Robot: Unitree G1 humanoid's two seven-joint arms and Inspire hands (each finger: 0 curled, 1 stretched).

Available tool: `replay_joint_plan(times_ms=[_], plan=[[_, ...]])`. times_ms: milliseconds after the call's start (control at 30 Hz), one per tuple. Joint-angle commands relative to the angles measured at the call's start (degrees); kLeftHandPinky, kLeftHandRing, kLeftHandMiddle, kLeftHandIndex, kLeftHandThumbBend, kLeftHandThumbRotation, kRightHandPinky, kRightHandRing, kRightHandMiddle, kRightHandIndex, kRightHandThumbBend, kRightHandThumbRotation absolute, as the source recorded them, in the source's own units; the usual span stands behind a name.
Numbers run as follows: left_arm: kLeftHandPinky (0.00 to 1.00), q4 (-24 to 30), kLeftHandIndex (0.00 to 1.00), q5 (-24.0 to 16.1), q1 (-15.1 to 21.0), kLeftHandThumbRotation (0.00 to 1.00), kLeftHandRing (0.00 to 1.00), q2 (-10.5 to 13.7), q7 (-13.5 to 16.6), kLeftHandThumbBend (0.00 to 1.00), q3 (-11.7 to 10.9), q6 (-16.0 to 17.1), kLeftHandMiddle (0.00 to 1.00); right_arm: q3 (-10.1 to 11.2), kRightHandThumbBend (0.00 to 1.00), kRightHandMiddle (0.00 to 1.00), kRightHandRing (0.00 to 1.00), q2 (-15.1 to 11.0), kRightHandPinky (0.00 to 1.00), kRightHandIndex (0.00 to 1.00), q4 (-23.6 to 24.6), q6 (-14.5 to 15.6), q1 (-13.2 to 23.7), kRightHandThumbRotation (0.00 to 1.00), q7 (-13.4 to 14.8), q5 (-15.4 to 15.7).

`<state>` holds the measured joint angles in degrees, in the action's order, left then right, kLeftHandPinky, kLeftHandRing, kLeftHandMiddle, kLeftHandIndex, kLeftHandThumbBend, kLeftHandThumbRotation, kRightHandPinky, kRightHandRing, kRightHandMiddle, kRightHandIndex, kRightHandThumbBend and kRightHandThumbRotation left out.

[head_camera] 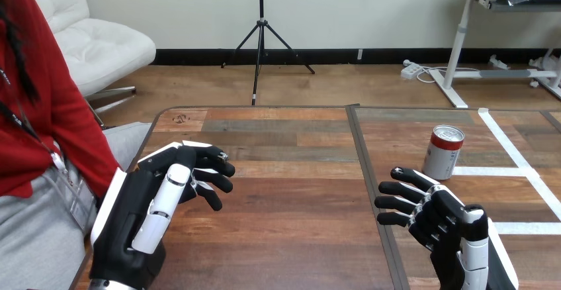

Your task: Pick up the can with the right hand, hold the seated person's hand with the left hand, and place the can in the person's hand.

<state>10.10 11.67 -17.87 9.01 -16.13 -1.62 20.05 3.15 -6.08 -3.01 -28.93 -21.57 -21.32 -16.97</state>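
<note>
Upright can [443, 152] — just beyond right robot hand [440, 220], not touching.

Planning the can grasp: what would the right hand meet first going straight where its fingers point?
The right hand points leftward, missing the can: bare table, then perhaps the left hand; depth unclear.

White tape lines [509, 145] cross the wooden table [291, 237].

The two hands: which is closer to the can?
The right hand, just short of the red can; the left hand sits across the table.
</note>
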Motion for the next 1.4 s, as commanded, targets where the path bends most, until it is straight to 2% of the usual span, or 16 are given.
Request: replay_joint_plan(times_ms=[0, 267, 567, 833, 1033, 1133, 1267, 1367], plan=[[0.34, 2.85, 0.53, -0.08, 3.18, 0.83, 0.50, 0.12, 0.18, 0.37, -0.39, 0.03, 0.55, 0.13, 0.92, 0.74, 0.71, -0.29, 0.65, 0.76, 2.02, -0.06, 2.48, 1.00, -0.42, 0.10], [0.34, 2.74, 0.53, 0.15, 3.61, 0.82, 0.50, 0.20, 0.06, 0.37, -0.44, -0.20, 0.55, 0.30, 0.92, 0.74, 0.71, -0.98, 0.65, 0.77, 1.29, 0.03, 3.85, 1.00, -0.55, 0.73], [0.33, 2.66, 0.53, 0.10, 4.18, 0.82, 0.49, 0.24, 0.19, 0.34, -0.54, -0.71, 0.54, 1.19, 0.92, 0.75, 0.72, -2.40, 0.65, 0.77, -0.57, 0.11, 8.41, 1.00, 0.63, 3.35], [0.32, 2.08, 0.52, 0.13, 4.93, 0.82, 0.49, 0.25, -0.11, 0.32, -0.51, -0.66, 0.54, 1.94, 0.93, 0.74, 0.72, -4.73, 0.66, 0.78, -2.59, 1.54, 15.26, 1.00, 2.24, 6.99], [0.31, 1.72, 0.52, 0.01, 5.44, 0.81, 0.48, 0.19, -0.21, 0.30, -0.41, -0.42, 0.53, 2.49, 0.91, 0.74, 0.72, -7.22, 0.67, 0.79, -5.72, 1.39, 21.85, 1.00, 4.67, 12.13], [0.30, 1.69, 0.51, 0.12, 5.63, 0.81, 0.47, 0.15, -0.23, 0.29, -0.33, -0.62, 0.53, 2.56, 0.89, 0.75, 0.73, -9.12, 0.67, 0.79, -8.52, 0.33, 25.33, 1.00, 5.21, 14.74], [0.30, 1.43, 0.50, -0.21, 5.88, 0.80, 0.47, 0.18, -0.31, 0.27, -0.27, -0.03, 0.53, 2.54, 0.86, 0.76, 0.74, -11.23, 0.68, 0.80, -12.32, 0.62, 30.46, 1.00, 7.04, 18.16], [0.29, 1.47, 0.50, -0.18, 5.86, 0.80, 0.46, 0.22, -0.45, 0.26, -0.26, 0.26, 0.53, 2.47, 0.86, 0.77, 0.74, -11.93, 0.68, 0.79, -13.85, 0.98, 32.52, 1.00, 8.16, 19.72]])
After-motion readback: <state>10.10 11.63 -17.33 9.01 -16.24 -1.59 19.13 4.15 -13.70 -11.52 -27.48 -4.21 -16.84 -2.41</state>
